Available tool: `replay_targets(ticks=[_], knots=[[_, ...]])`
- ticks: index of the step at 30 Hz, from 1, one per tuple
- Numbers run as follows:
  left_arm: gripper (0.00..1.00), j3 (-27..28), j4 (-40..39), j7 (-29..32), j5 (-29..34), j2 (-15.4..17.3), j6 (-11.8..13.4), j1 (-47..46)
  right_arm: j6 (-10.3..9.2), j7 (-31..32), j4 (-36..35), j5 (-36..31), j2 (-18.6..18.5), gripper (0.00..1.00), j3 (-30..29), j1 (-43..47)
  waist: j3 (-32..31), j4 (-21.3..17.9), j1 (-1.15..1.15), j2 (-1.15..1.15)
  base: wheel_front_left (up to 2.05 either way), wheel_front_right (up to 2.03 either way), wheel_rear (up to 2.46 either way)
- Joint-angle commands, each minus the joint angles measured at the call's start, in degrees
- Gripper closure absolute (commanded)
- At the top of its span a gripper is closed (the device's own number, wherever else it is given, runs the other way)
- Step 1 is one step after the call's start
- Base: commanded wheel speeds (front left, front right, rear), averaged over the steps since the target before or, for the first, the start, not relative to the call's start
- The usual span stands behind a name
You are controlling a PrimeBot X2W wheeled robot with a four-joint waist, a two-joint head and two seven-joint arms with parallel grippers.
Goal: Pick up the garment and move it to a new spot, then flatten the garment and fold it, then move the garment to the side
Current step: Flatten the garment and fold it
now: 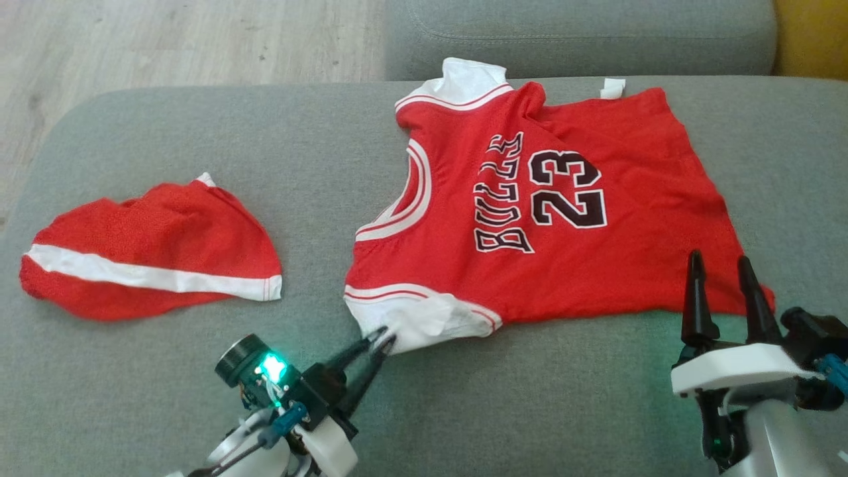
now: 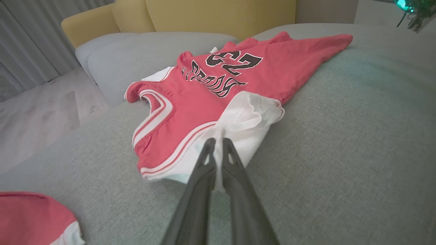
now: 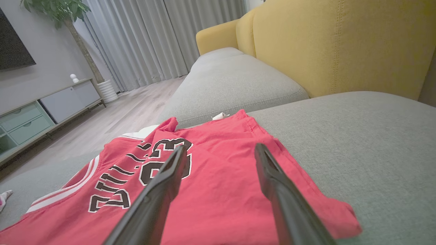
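Observation:
The garment (image 1: 563,199) is a red basketball jersey with white trim and the number 23, lying spread out on the grey sofa cushion (image 1: 199,165). My left gripper (image 1: 386,338) is shut on the white shoulder strap at the garment's near left corner. In the left wrist view the white cloth of the garment (image 2: 204,98) is pinched between the tips of the left gripper (image 2: 218,141). My right gripper (image 1: 719,262) stands open over the near right hem corner. The right wrist view shows the right gripper (image 3: 221,151) open, its fingers above the red cloth of the garment (image 3: 218,190).
Red shorts with a white stripe (image 1: 146,258) lie crumpled at the cushion's left end. A second grey cushion (image 1: 576,33) sits behind, with a yellow sofa back (image 3: 340,44) beyond it. Wooden floor (image 1: 165,40) lies off the far left edge.

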Motion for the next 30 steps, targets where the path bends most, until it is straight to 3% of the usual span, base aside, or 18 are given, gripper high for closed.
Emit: replay_targets(ticks=[1,7,12,21,30], knots=[[0.00,2.48,-1.47,-0.70,0.32,1.32,0.53,-3.09,0.39,-0.61,-1.45,-0.66,-0.24,0.00,1.28,-0.77,-0.11,0.25,0.00,0.00,0.00,0.00,0.00],[0.00,3.34,-1.67,-0.70,0.26,2.38,1.38,-1.58,0.39,-0.61,-1.21,-0.76,-0.24,0.00,0.67,0.03,-0.88,1.60,0.00,0.00,0.00,0.00,0.00],[0.00,7.52,-2.21,-0.71,-2.75,3.15,4.73,1.48,0.39,-0.61,-1.04,0.02,-0.24,0.00,0.57,0.79,-2.16,3.10,0.00,0.00,0.00,0.00,0.00],[0.00,17.73,-8.63,-0.71,-11.87,-1.73,10.44,8.15,0.39,-0.61,-1.15,0.48,-0.24,0.00,1.40,1.92,-3.11,3.97,0.00,0.00,0.00,0.00,0.00],[0.00,17.07,-6.69,-0.45,-12.75,-5.13,8.86,9.76,0.39,-0.61,-1.06,0.29,-0.24,0.00,2.61,1.59,-3.00,1.75,0.00,0.00,0.00,0.00,0.00]])
